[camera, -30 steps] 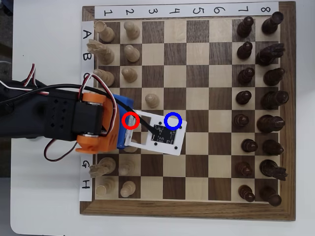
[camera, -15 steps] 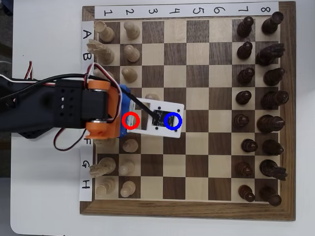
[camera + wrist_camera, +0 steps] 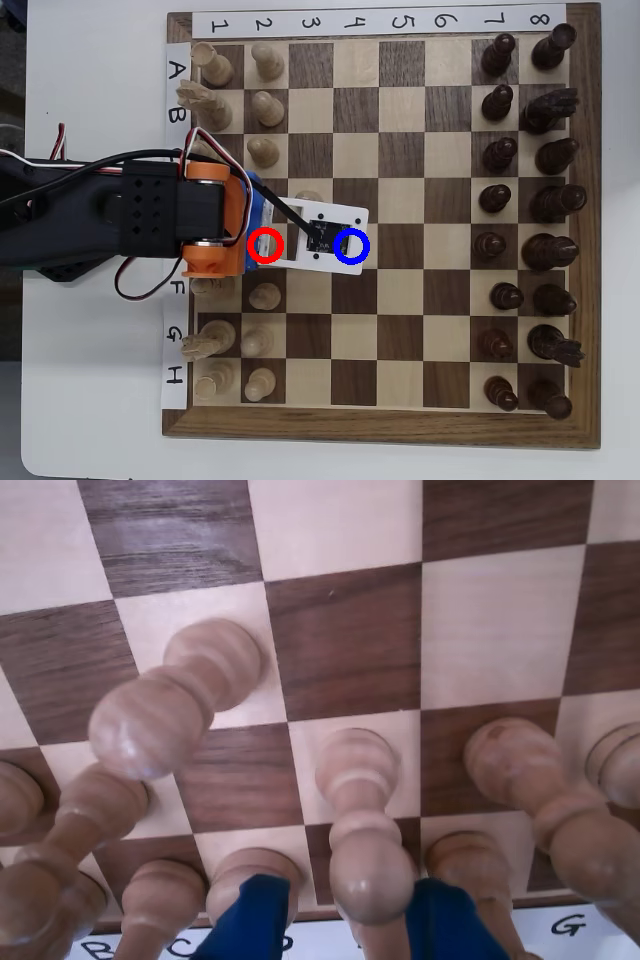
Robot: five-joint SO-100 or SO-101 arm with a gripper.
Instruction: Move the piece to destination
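Blue plastic claw [image 3: 345,920] is seen with jaws parted around the round-headed, smooth cream wooden pawn [image 3: 358,825], contact not discernible, above the grained chessboard [image 3: 350,640].

Chessboard [image 3: 350,640]: light and dark wood squares fill the wrist view. Gripper [image 3: 345,920]: two blue fingertips [image 3: 250,920] at the bottom edge, spread apart, one pale pawn's [image 3: 362,820] round head between them. Second pale pawn [image 3: 175,705] stands left of it, blurred. More pale pieces [image 3: 545,785] line the lower edge. Printed letter strip [image 3: 575,927] runs below.
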